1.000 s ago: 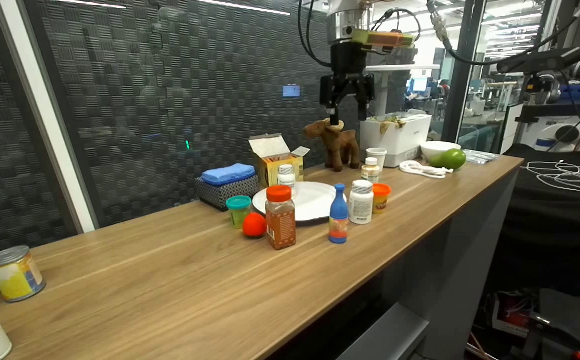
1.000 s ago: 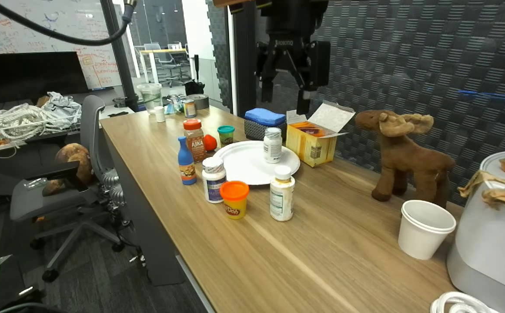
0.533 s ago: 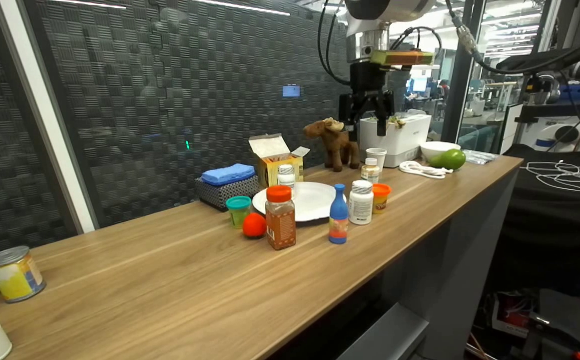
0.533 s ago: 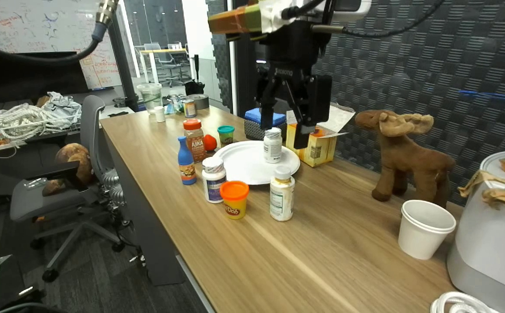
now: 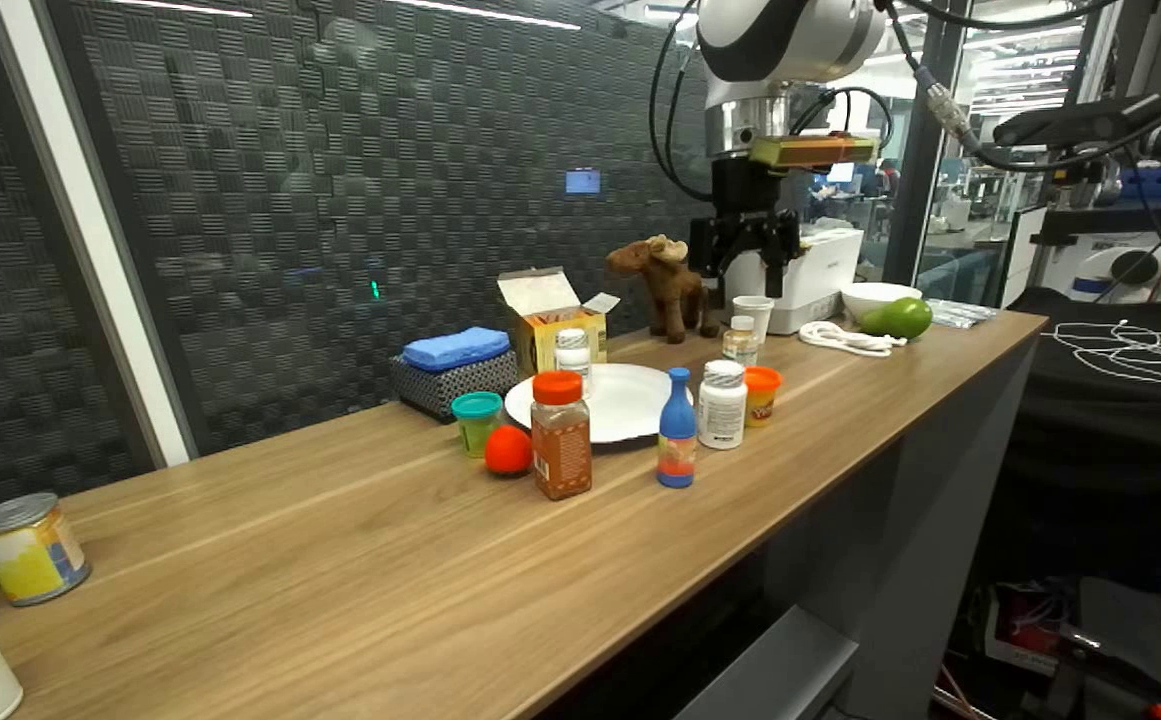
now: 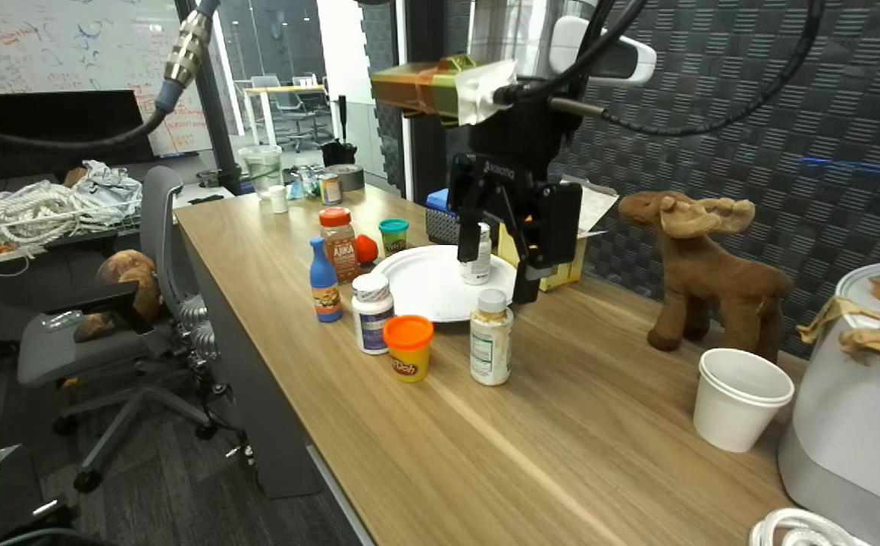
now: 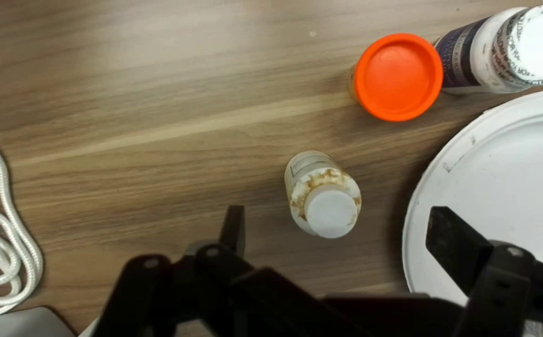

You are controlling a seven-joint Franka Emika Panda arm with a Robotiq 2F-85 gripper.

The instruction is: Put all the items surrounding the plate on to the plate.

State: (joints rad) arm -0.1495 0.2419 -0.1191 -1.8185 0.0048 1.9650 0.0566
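The gripper [image 6: 497, 271] just hangs there empty, jaws wide, probably so they'll straddle that white-capped pill bottle [image 7: 320, 194] beside the plate [image 7: 500, 173].

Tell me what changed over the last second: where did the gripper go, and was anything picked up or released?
In an exterior view, the gripper has come down and to the right, toward the brown-blotched white bottle beside the plate. Nothing was taken hold of or let go; the jaws stayed open. The plate, the bottle on it, the orange-red jar and the blue bottle stayed put.
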